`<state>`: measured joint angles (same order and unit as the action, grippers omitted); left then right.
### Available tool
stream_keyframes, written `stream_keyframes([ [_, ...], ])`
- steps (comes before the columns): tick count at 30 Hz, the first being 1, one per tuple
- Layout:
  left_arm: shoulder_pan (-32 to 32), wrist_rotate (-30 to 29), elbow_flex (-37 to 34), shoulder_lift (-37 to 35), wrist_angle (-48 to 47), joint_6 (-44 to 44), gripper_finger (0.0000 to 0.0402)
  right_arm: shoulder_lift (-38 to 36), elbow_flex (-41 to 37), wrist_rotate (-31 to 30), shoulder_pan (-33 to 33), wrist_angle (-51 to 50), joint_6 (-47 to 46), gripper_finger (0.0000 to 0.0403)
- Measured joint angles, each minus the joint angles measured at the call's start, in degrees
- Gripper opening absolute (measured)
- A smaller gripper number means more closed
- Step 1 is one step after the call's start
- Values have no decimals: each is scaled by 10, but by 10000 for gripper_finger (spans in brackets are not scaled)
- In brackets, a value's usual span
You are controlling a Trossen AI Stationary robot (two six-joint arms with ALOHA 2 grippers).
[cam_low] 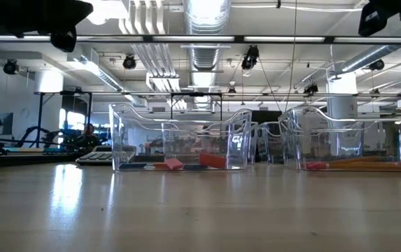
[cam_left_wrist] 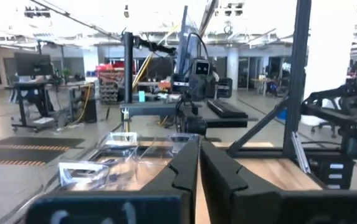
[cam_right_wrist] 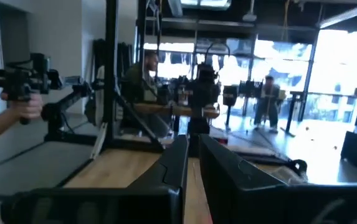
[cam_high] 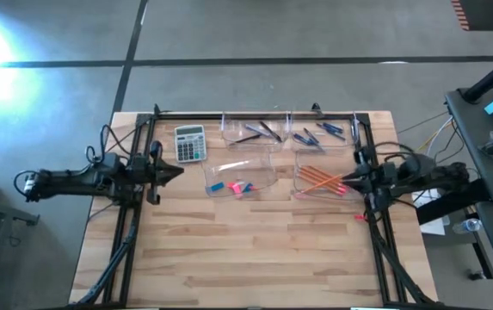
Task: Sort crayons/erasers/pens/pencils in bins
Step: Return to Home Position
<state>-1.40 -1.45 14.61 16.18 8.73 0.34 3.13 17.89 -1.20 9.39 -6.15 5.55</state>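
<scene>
The left tool (cam_high: 175,172) is held level above the surface (cam_high: 246,258) at the middle left of the high view, just below the calculator (cam_high: 189,143). Its fingers (cam_left_wrist: 179,177) are drawn narrow, and nothing is gripped. The right tool (cam_high: 342,178) is held likewise at the middle right, its fingers (cam_right_wrist: 173,168) narrow and empty. Both are still moving, the left one clear of the four bins (cam_high: 268,164) and the right one reaching over the lower right bin. The erasers (cam_high: 229,187), pink and blue, are gathered in the lower left bin, and the pencils (cam_high: 322,180) are laid in the lower right one. Pens (cam_high: 259,131) are seen in both upper bins, so sorting is judged nearly complete.
</scene>
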Motion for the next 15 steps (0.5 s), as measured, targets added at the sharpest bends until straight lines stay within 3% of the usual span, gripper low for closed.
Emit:
stream_keyframes([
  [9, 0, 33, -91, -82, 17, -24, 0, -14, -92, 17, 0, 37, -1, 31],
  [15, 0, 46, -141, -123, 6, -31, 0, -30, -156, 17, 0, 117, -16, 31],
])
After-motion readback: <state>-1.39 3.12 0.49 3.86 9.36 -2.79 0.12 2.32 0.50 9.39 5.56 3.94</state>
